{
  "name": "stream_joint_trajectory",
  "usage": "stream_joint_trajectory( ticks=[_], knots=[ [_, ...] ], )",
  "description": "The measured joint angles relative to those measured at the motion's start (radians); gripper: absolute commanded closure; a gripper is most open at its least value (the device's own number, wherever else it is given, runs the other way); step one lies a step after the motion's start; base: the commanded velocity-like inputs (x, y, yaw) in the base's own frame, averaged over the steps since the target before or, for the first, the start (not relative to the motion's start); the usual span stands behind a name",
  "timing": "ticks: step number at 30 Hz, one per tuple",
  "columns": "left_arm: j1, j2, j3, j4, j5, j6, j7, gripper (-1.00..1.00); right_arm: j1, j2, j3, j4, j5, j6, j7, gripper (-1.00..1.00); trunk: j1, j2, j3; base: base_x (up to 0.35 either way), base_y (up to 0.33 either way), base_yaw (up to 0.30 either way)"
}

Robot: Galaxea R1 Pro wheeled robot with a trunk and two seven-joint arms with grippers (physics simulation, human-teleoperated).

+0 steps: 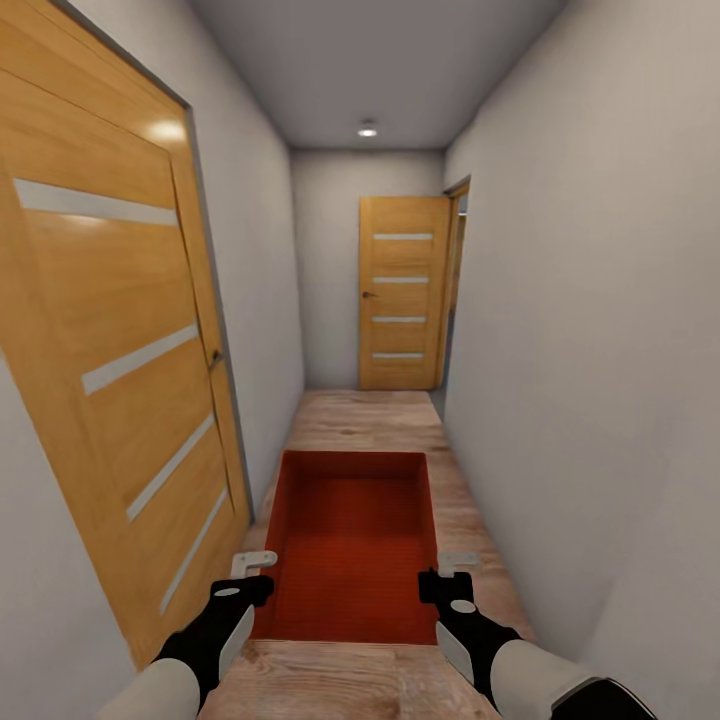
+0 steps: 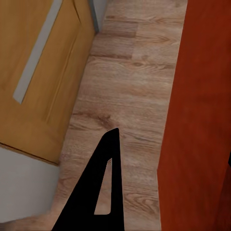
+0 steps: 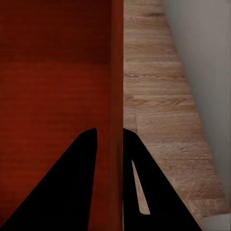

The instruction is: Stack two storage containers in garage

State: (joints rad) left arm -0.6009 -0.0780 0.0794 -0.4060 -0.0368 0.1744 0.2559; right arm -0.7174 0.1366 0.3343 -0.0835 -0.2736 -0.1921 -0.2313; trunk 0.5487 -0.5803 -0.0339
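From the head camera, the robot stands in a narrow hallway with a wood plank floor. An orange-red storage container is carried low in front, open top up, between both arms. The left claw sits at its near-left wall, the right claw at its near-right wall. A wooden door with pale slits lies close on the left, and a far door stands ajar at the hallway's end.

In the left wrist view, one dark finger shows outside the container's wall, with planks in between; whether this claw is clamped I cannot tell.

In the right wrist view, two fingers straddle the thin wall, pinching it.

The risk: the corridor is tight, so a turn could knock the bin against a door or wall and twist it out of the thin-wall pinch.
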Motion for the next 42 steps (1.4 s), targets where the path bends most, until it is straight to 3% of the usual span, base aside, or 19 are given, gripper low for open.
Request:
stream_joint_trajectory(
  ticks=[42],
  knots=[
    [0.0,0.001,0.0,0.001,0.002,-0.005,-0.002,1.0,0.0,0.0,-0.003,-0.001,0.002,0.002,-0.001,1.0,0.0,0.0,0.0,0.323,0.036,-0.021]
  ],
)
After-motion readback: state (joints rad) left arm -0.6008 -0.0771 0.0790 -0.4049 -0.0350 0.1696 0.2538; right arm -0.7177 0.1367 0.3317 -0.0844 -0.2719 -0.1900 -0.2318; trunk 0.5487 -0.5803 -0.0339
